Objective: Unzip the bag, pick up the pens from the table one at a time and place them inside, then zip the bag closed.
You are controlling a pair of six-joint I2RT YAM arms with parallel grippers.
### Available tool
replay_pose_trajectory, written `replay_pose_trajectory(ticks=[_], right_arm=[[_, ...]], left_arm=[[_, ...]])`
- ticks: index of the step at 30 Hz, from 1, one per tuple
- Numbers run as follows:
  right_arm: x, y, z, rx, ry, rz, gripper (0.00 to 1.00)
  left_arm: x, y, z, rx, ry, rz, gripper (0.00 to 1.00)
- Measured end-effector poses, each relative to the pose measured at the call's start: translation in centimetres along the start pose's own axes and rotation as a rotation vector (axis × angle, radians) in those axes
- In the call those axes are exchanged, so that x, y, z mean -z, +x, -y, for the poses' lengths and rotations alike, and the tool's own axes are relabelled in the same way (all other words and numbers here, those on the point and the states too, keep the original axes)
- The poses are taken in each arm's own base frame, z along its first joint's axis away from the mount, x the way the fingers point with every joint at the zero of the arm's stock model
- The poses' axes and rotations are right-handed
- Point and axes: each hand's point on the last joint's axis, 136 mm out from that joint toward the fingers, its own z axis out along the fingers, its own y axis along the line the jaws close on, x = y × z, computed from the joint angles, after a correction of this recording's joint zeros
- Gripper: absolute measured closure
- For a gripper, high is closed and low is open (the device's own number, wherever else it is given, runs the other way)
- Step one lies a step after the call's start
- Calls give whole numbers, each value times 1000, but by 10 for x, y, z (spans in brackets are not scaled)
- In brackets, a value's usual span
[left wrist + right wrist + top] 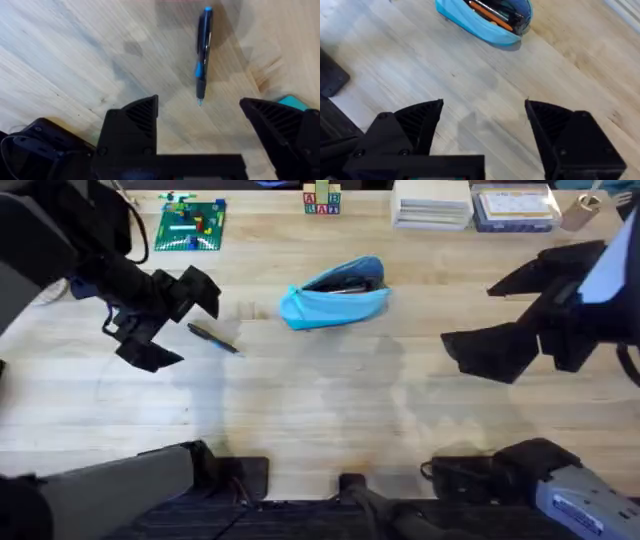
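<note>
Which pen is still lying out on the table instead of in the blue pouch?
The black pen with blue accents, lying on the bare table beside the left gripper. The other pens sit inside the open pouch.

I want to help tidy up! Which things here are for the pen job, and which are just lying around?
For the job:
- blue bag, open, pens already inside
- pen on the table

Just lying around:
- green brick plate
- letter blocks
- white box
- blue-lidded box

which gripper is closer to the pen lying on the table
Left. The left gripper hovers open just beside the pen, which lies between its fingers in the left wrist view. The right gripper is open far across the table, beyond the bag.
</note>
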Motion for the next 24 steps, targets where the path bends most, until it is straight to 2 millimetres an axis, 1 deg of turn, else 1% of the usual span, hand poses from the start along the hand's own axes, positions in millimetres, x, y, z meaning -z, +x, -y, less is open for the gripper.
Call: replay_pose_trajectory(ticks=[8, 9, 11, 16, 24], right_arm=[[0, 0, 0, 0, 0, 0, 5], [0, 0, 0, 0, 0, 0, 5], [0, 0, 0, 0, 0, 0, 5], [0, 0, 0, 0, 0, 0, 5], [0, 0, 0, 0, 0, 0, 6]], left_arm=[[-29, 15, 9, 7, -37, -121, 7], [-38, 19, 11, 26, -58, -149, 7], [-43, 20, 11, 40, -71, -163, 7], [-53, 19, 12, 77, -84, -176, 7], [-55, 11, 8, 140, -114, -132, 7]])
